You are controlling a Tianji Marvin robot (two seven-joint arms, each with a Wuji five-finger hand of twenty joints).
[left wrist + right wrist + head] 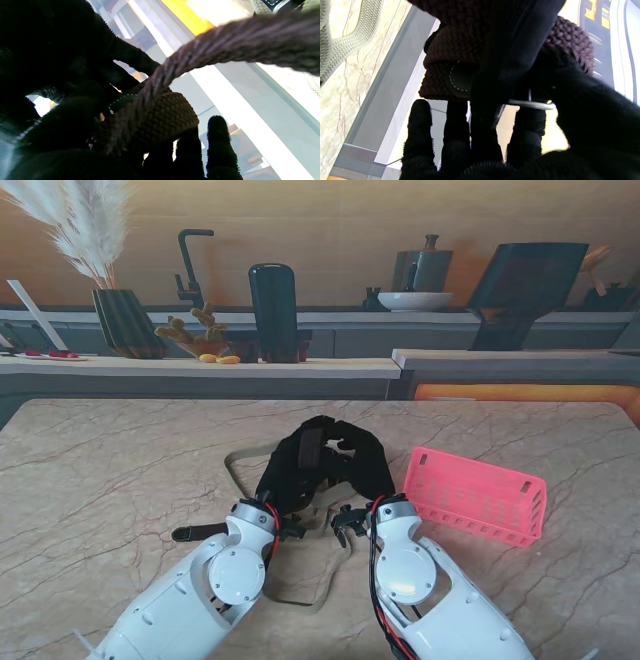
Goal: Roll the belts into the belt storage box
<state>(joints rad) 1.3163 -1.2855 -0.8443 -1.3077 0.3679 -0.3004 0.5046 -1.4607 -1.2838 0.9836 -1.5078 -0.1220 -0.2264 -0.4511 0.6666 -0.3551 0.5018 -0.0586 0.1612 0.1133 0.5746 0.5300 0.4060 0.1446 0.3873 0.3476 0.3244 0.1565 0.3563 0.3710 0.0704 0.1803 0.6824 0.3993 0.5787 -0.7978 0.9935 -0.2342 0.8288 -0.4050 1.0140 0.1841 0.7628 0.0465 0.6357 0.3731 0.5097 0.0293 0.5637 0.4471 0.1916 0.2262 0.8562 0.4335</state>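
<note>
Here the pink basket (478, 496) lies tilted and holds nothing, while both hands (322, 465) grip the braided belt (238, 463).

Marble table (120, 470): pink basket (476, 496), woven belt (240, 460).

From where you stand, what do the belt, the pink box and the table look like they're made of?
The belt looks like braided woven cord, matte, with a ridged weave showing. Its buckle looks like shiny metal. The pink box seems to be plastic, with a moulded lattice wall. The table looks like polished, veined marble, though that could be a printed surface.
</note>
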